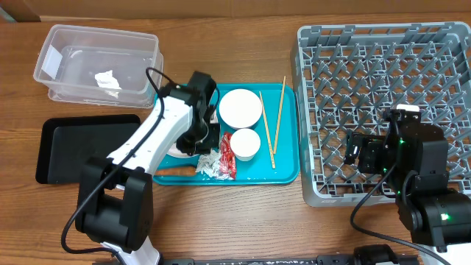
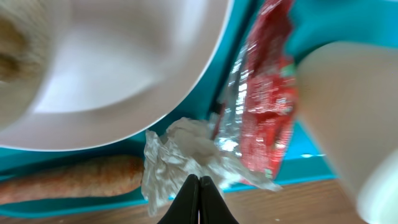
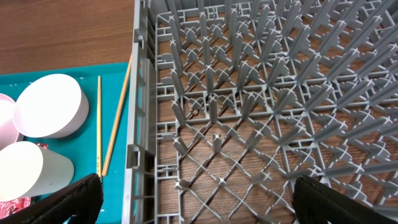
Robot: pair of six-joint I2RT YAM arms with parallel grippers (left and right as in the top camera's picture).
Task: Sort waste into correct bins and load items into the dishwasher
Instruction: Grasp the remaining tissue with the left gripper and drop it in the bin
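Note:
My left gripper is low over the teal tray, shut with its tips empty above the crumpled white tissue. The red-white wrapper lies right beside the tissue, and the orange carrot to its left. The white plate holds blurred brownish scraps. In the overhead view a white bowl, a small white cup and two chopsticks lie on the tray. My right gripper is open and empty over the grey dish rack.
The clear tub at the back left holds one pale crumpled piece. The flat black tray lies left of the teal tray. The left arm hides most of the plate in the overhead view.

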